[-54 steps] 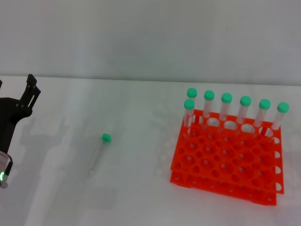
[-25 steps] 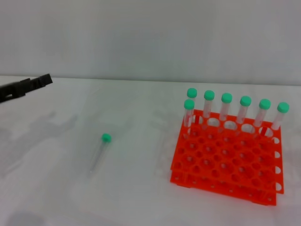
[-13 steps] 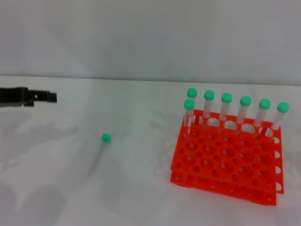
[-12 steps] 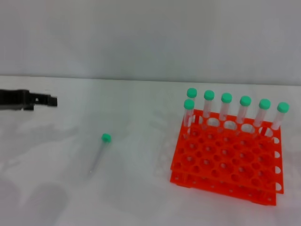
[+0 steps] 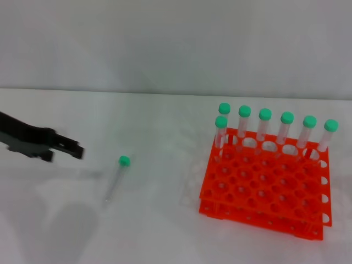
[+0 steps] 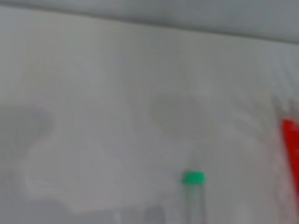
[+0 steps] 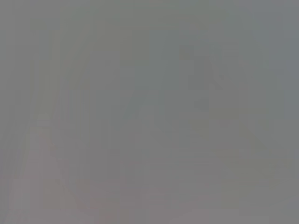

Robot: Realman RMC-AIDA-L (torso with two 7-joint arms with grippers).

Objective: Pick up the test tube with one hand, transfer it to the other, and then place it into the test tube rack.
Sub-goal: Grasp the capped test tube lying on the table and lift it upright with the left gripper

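While test tube (image 5: 115,180) lies flat, left tool (image 5: 74,149) near

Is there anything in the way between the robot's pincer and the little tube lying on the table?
No, nothing visible. The left pincer is off to the left of the tube, with only bare white table between them. The orange rack stands far over on the other side.

The test tube (image 5: 115,180) lies on the table (image 5: 165,231), left of the test tube rack (image 5: 265,187) holding upright tubes (image 5: 264,125).
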